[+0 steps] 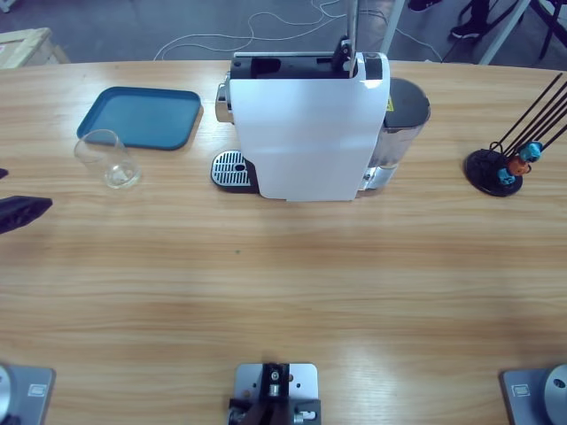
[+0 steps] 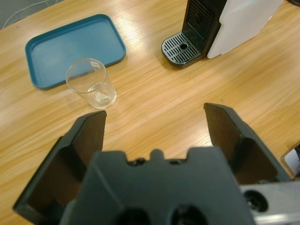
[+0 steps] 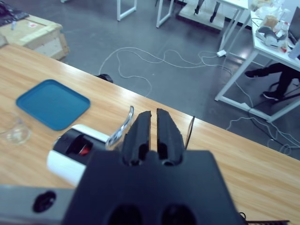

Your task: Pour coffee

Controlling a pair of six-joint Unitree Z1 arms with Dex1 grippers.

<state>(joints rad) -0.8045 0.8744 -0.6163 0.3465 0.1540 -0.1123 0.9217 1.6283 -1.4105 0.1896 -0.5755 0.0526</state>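
A flat teal plastic tray (image 1: 140, 117) with rounded corners lies on the long pale wooden table (image 1: 283, 283), near its far edge. Well apart from it, at the other end, stands a black round-based wire rack (image 1: 496, 170) with thin rods fanning upward and small orange and blue capsules at its foot. Beyond the table, white cables (image 3: 154, 61) trail over the dark grey floor, and a light wooden crate (image 3: 35, 33) sits there

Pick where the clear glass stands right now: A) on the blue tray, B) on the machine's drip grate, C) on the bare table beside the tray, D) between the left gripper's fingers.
C: the glass stands on the wood just off the blue tray, apart from the drip grate and ahead of the open left gripper.
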